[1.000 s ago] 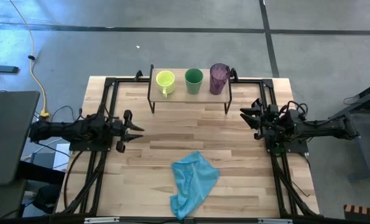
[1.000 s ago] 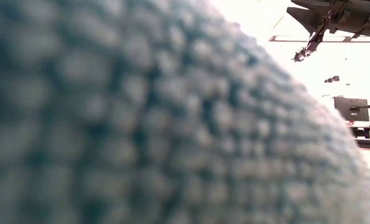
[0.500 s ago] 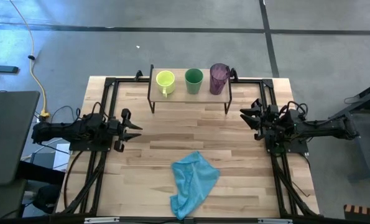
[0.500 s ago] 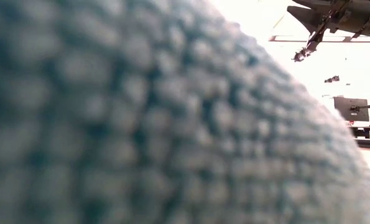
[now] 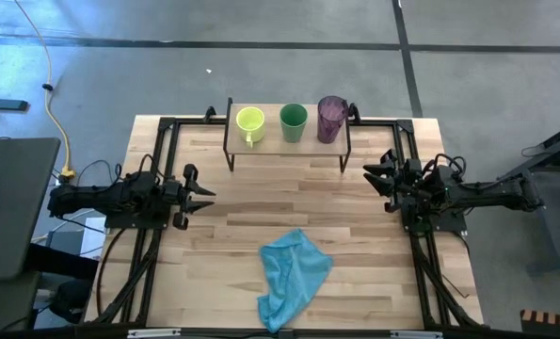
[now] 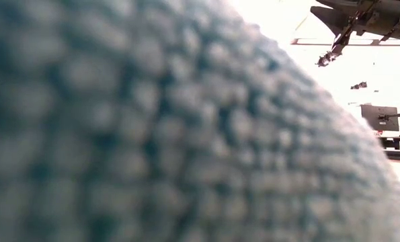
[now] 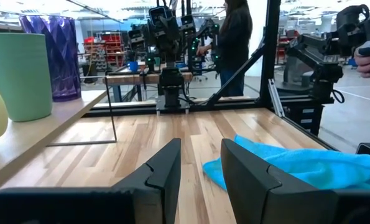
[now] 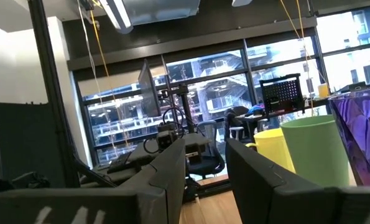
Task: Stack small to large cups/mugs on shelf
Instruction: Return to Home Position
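Nearest the front, the crumpled light blue cloth (image 5: 294,278) lay on the plank-topped wooden table (image 5: 261,212), well clear of the low wooden-topped shelf with thin black legs (image 5: 270,139). It was bunched so close to the table-height camera that it blocked nearly all of that view. It had no part in the job, and I'd say that was why it had been left out there.

A step closer to the shelf, the left gripper (image 5: 207,200) hung well above the boards off the shelf's left side. Its fingers were parted with nothing between them. Opposite it, off the shelf's right side, was the right gripper (image 5: 369,177), its fingers also spread and empty. Both were drawn in toward their own mounts and pointing at each other across the bare middle. To me that was two arms parking, with hands released because there was nothing left to carry.

At the back, all three vessels stood upright in a row on the shelf top, apart from one another. The short yellow-green mug with a handle (image 5: 249,121) was at the shelf's left end, the green cup (image 5: 294,120) in the middle and the taller translucent purple cup (image 5: 331,116) at the right end. They ran small to large, just as asked, so I judged the sorting finished.
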Tool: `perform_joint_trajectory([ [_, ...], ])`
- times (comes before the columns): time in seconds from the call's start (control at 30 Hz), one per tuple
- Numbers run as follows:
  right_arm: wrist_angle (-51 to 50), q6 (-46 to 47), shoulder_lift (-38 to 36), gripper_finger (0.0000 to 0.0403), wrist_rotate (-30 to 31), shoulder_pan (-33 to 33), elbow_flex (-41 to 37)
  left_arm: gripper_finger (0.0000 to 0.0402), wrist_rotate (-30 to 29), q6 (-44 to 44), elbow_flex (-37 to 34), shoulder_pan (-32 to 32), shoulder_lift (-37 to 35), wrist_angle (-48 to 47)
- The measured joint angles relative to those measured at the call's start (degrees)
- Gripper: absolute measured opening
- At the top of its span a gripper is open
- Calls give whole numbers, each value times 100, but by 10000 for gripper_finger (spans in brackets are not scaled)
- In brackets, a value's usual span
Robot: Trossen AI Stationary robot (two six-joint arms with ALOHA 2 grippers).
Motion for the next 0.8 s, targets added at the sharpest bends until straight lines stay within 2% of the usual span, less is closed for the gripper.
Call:
perform_joint_trajectory([
  [0.33, -1, -76, 0, 108, -1, 0, 2, 104, 1, 3, 0, 0, 0, -8],
  [0.5, -84, -519, -2, 108, -1, 0, 2, 104, 1, 6, 0, 0, 0, -8],
  [0.67, -594, -913, -2, 108, -4, 1, 4, 104, 1, 6, 0, 0, 0, -8],
  [0.8, -736, -1114, 11, 108, -210, 4, 2, 104, 1, 6, 0, 0, 2, -8],
])
